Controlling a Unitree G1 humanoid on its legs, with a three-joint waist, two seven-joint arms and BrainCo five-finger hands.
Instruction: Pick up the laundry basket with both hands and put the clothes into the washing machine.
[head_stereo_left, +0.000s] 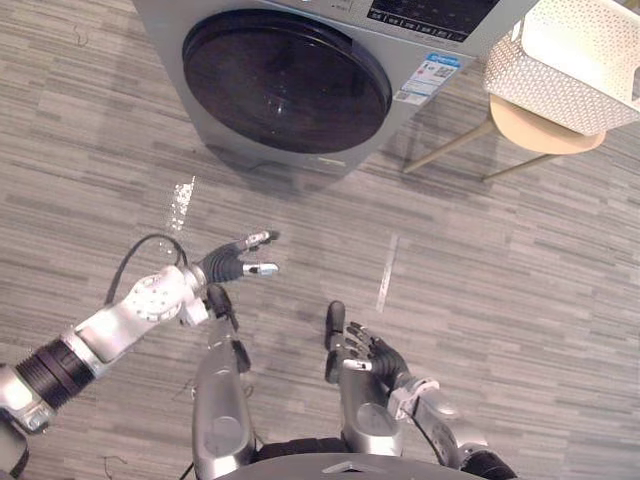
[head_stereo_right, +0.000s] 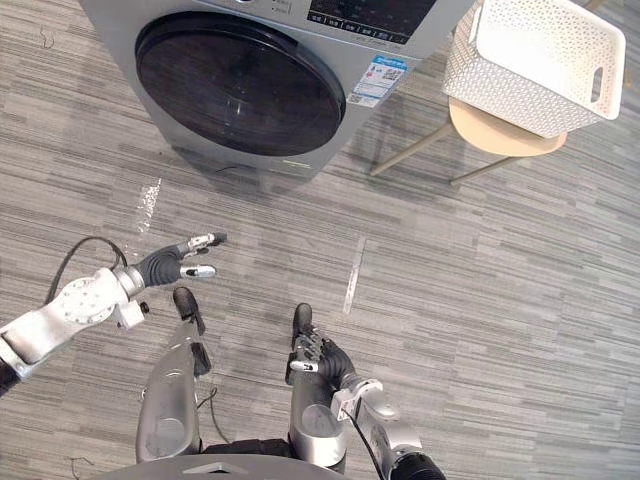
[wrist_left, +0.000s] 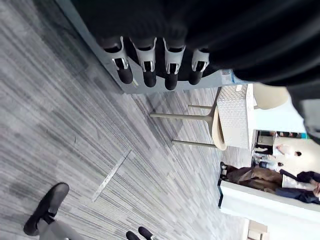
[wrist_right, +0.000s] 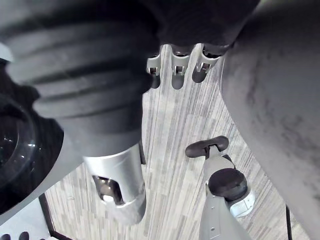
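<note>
A: where's everything, left to right?

B: My left hand hangs over the floor, fingers straight, empty. Washing machine door is closed. My right hand is low, fingers relaxed, holding nothing. The laundry basket sits on a round stool, well apart.

A: next?

B: Probably closing in on that basket, though whether it's full I can't tell.

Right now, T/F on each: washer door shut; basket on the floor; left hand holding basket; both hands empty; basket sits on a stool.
1. The washing machine door is shut: true.
2. The white laundry basket stands on the floor: false, it sits on the wooden stool beside the washing machine.
3. The left hand holds the laundry basket: false, it hangs over bare floor, fingers straight, far from it.
4. Both hands are empty: true; the right hand holds nothing either.
5. The laundry basket sits on the wooden stool: true.
</note>
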